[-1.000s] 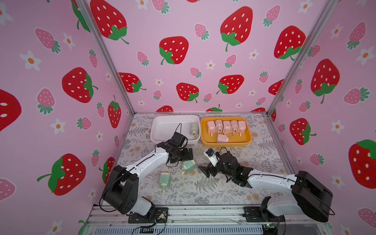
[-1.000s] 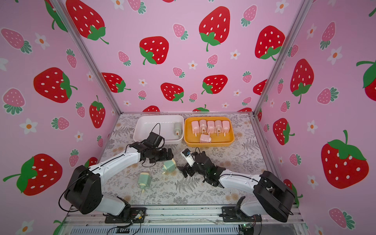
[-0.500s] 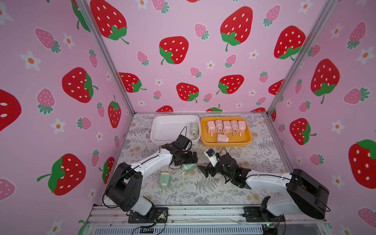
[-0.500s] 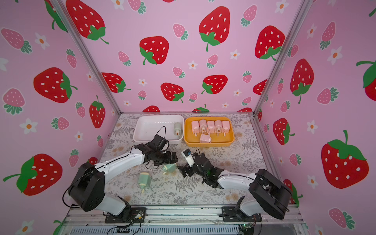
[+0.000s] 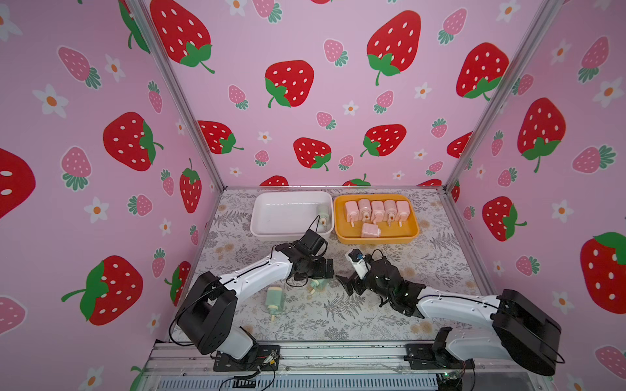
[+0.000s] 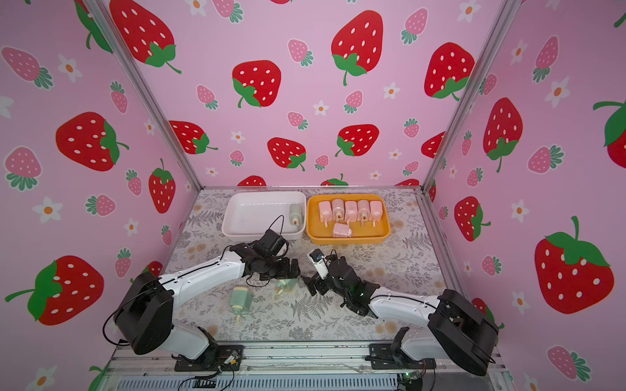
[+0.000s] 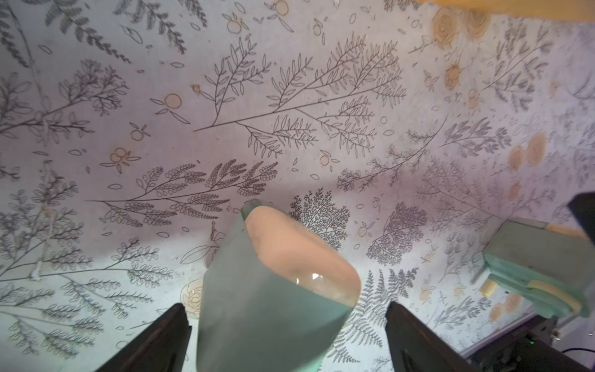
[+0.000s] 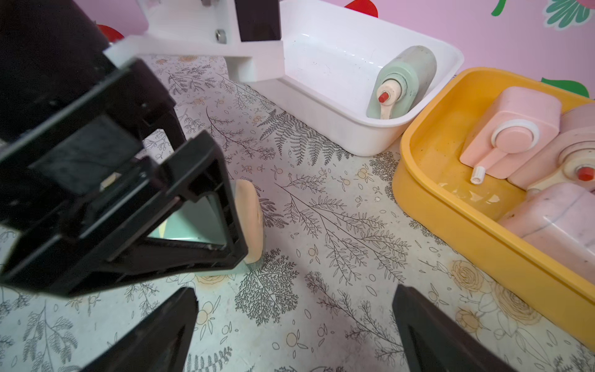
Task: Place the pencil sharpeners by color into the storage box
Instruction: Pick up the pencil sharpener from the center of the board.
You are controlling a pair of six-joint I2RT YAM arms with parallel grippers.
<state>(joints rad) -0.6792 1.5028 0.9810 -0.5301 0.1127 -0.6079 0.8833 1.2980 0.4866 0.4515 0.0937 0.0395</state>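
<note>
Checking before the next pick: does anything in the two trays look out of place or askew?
One pink sharpener lies crosswise in front of the neat row of five in the yellow tray, not lined up with them. The single green sharpener in the white tray looks fine.

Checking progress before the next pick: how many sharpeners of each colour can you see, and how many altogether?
Pink sharpeners: 6, all in the yellow tray.
Green sharpeners: 3; 1 in the white tray, 2 on the table, one of them between the open left gripper jaws.
Total: 9.
</note>
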